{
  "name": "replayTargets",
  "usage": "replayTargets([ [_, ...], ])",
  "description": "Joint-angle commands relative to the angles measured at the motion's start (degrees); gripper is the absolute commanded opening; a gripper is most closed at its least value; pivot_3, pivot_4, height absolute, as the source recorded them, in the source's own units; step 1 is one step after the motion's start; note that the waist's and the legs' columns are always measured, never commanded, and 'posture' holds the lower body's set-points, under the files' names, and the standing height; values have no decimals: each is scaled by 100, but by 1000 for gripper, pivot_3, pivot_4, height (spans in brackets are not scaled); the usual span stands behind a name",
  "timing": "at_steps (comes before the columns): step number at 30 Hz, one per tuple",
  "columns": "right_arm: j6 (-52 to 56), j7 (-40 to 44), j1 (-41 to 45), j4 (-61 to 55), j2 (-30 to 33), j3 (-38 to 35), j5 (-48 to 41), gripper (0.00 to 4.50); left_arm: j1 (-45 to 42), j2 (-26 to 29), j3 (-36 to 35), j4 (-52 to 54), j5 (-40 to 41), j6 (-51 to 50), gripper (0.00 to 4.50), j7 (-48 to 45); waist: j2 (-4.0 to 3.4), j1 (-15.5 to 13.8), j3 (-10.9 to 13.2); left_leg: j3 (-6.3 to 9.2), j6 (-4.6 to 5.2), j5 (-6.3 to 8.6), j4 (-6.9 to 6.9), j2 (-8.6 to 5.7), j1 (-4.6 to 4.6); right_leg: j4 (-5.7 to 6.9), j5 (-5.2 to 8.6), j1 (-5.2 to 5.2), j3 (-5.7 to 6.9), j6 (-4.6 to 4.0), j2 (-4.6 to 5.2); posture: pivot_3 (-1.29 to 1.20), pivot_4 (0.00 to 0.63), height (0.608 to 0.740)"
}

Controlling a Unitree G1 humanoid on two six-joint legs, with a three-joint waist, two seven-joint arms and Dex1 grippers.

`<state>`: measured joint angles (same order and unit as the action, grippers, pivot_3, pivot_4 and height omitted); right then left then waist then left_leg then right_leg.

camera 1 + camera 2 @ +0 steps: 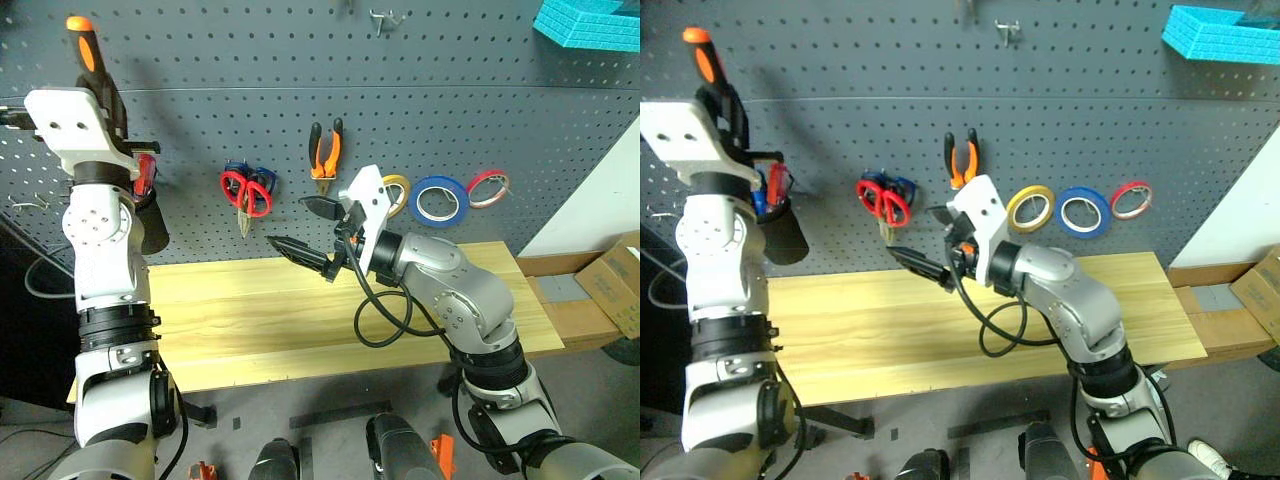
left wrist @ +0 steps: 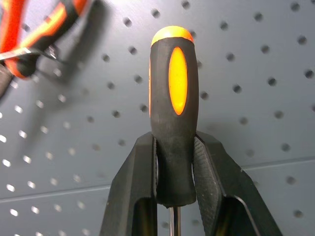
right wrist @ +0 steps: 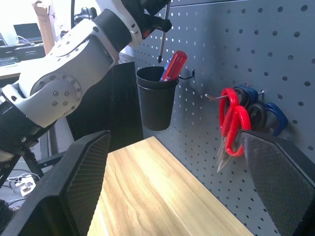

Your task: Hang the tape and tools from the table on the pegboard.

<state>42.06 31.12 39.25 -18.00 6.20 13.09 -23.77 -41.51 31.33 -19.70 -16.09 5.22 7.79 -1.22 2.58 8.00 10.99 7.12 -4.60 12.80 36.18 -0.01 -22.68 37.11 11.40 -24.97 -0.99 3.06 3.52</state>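
Screwdriver: upright, clamped in left pincer, shaft hanging directly above black cup; right pincer wide, empty.

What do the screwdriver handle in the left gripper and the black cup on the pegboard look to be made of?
Screwdriver handle: matte black rubbery-looking grip with glossier orange inserts, probably hard plastic; the left gripper is clamped on it. Black cup: smooth, thin-walled, faintly shiny, plastic or painted metal, can't tell which.

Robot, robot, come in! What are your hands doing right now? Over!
Left tool shut on screwdriver, above black cup. Right tool open, empty, over table. Pliers, red scissors, tape already on pegboard. Nothing blocking.
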Motion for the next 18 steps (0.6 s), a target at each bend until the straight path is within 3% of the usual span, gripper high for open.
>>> replayTargets([
  [1,-121,-3,92,-163,-33,0,-34,4500,28,99,-34,-158,-137,213,670,51,0,-1,0,0,1,0,0,0,0,0,0,0,0,0,0,-128,111,740],
  [7,-103,-36,178,-119,-58,-52,-48,4500,-63,64,93,-818,-298,575,670,90,1,-6,-1,1,1,-3,1,0,-1,0,-2,0,1,-3,-1,-119,109,740],
  [13,-10,-69,149,-161,-49,-61,-75,4500,165,97,-25,-791,-465,637,670,464,1,-4,-1,1,1,-3,1,0,-2,-1,-2,-2,0,-3,-1,-131,114,740],
  [18,-3,-6,179,-134,12,-110,-112,4500,426,53,-202,-488,-323,508,2268,671,1,7,-2,0,2,-3,0,3,-1,4,-4,-5,0,-6,-2,-120,117,740],
])
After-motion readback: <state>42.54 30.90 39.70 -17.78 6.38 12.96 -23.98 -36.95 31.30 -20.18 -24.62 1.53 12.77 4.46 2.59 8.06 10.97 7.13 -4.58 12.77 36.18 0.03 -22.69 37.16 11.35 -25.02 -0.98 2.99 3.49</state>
